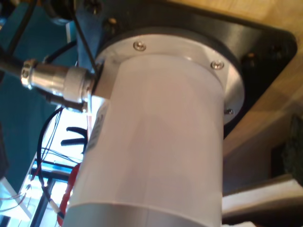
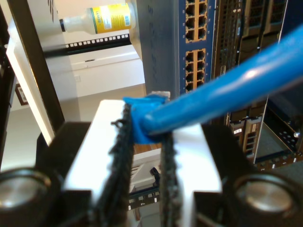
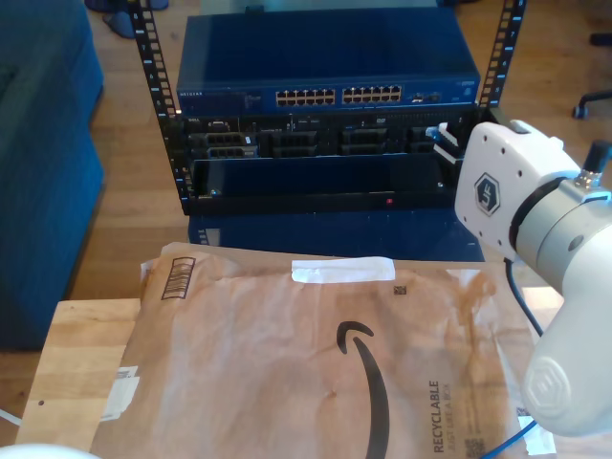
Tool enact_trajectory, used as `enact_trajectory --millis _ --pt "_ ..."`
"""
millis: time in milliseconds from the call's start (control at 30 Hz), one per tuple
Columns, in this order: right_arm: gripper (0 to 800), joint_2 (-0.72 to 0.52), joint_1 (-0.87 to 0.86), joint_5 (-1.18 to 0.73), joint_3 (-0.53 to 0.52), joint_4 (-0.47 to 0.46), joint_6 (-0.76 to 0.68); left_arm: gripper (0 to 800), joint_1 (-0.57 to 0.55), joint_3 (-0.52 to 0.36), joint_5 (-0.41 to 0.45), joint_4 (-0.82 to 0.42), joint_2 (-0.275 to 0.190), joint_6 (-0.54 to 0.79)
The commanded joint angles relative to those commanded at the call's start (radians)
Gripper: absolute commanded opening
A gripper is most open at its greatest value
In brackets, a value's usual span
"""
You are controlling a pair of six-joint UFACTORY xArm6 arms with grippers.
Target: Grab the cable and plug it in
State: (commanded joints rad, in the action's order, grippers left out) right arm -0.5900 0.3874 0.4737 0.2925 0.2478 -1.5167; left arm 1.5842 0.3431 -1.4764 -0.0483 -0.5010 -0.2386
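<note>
First wrist view
Arm: a white arm segment (image 1: 156,146) stands close before the lens, bolted to a black base plate (image 1: 246,42) on a wooden top (image 1: 279,104).
Connector: a metal plug (image 1: 57,82) with a black lead enters the segment's side.
My first gripper: its jaws are out of this picture; I cannot tell how they stand.

Second wrist view
My second gripper (image 2: 144,142): jaws closed on the cable (image 2: 227,90), pinching its blue boot between the dark pads (image 2: 120,156).
Plug: its clear tip (image 2: 158,95) pokes just past the pads, toward the switch (image 2: 199,42).
Switch: rows of orange-rimmed ports, near the plug but apart from it.
Bottle: a yellow-labelled bottle (image 2: 102,19) lies well behind.

Exterior view
Arm: the white arm (image 3: 545,268) fills the exterior view's right, reaching toward the rack (image 3: 325,143).
Cable: a blue bit (image 3: 446,139) shows at the arm's tip, before the rack's front on the exterior view's right; another stretch (image 3: 512,442) lies low by the arm.
Paper: a brown mailer (image 3: 316,363) covers the table (image 3: 76,363).
</note>
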Motion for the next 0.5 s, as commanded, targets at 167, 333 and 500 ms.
enact_trajectory --millis 167,333,500 --pt "2 0.002 -0.002 0.095 -0.057 0.000 0.000 799 0.003 -0.002 0.003 0.005 0.000 0.002" --pt "3 0.005 -0.002 0.230 -0.101 0.002 0.015 799 0.037 -0.015 0.000 0.015 0.000 0.026" --pt "10 0.034 0.002 0.331 -0.118 0.005 0.051 799 0.066 -0.017 0.006 0.020 0.003 0.115"
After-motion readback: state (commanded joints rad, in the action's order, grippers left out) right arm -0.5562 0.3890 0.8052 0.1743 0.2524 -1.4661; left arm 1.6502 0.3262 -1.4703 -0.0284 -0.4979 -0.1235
